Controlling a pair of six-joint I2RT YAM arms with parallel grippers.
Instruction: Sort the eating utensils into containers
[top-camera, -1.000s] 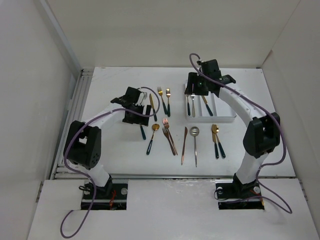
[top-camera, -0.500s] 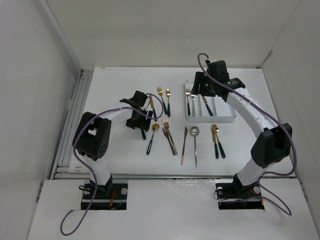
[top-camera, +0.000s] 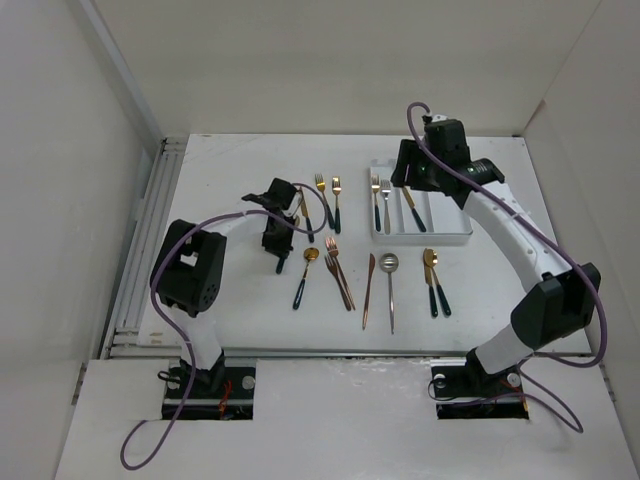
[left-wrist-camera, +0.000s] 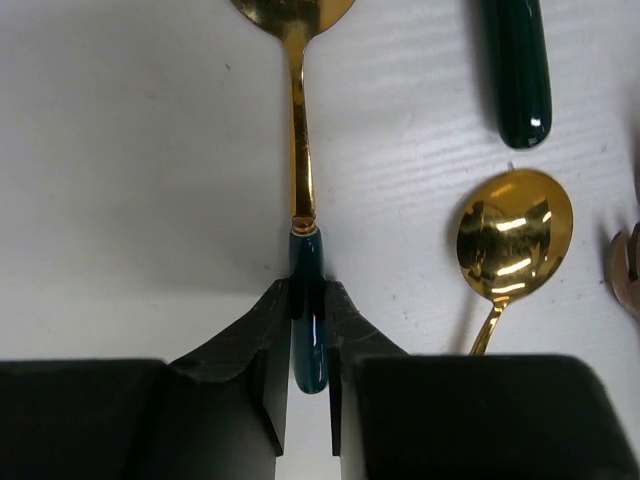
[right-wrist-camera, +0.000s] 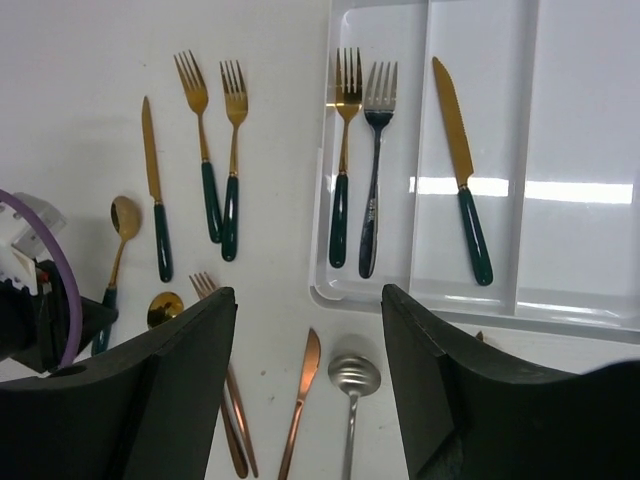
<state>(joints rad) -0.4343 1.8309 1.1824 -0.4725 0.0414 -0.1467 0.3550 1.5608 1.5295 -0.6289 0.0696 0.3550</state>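
My left gripper is shut on the dark green handle of a gold spoon that lies flat on the table; in the top view the gripper covers most of that spoon. A second gold spoon lies just to its right. My right gripper hangs open and empty above the far side of the white tray. The tray holds two forks in its left compartment and a knife in the middle one.
Loose on the table are two gold forks, a gold knife, copper forks, a copper knife, a silver spoon and three gold spoons. White walls stand on three sides.
My left gripper has shut on the spoon's handle after lowering to the table. My right arm has swung right and back from over the tray's left end.
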